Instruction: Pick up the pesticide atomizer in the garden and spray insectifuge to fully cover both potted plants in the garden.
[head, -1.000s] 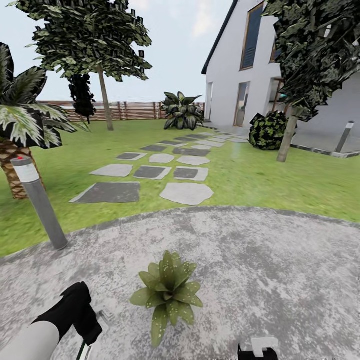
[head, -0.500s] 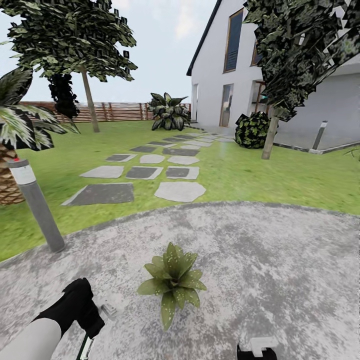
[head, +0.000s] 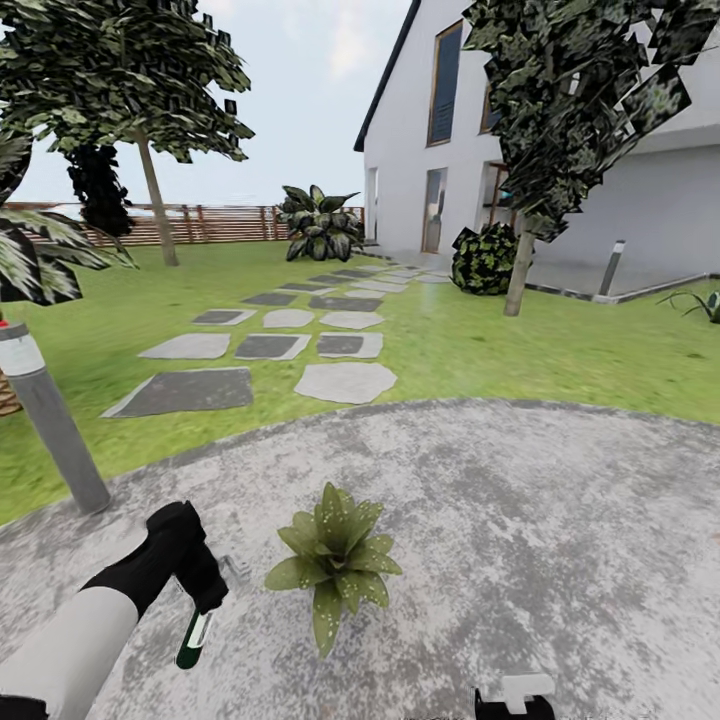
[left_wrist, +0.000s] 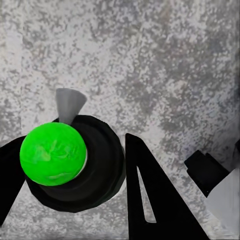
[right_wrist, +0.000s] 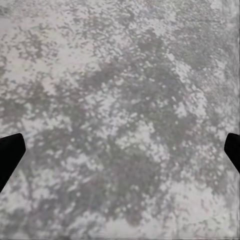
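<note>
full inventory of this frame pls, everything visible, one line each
potted plant: 1, speckled green, on patio ahead
pesticide atomizer: 1, dark green, held in left end effector
stone patio: 1, mottled grey, foreground
stepping stones: several, grey, across lawn
bollard lights: 2, grey, patio edge and by house
house: 1, white, right rear
fence: 1, brown, far back
left end effector: 1, black, closed on atomizer
right end effector: 1, black tips, open above patio

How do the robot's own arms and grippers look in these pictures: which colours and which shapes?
The left arm is a smooth, pale grey-white tube that ends in a black wrist part. The left gripper has flat black fingers, tapering to points, one with a narrow slot cut through it. Of the right gripper, black fingertips show at the picture's edges; the head view shows a black block with a white piece on top.
</note>
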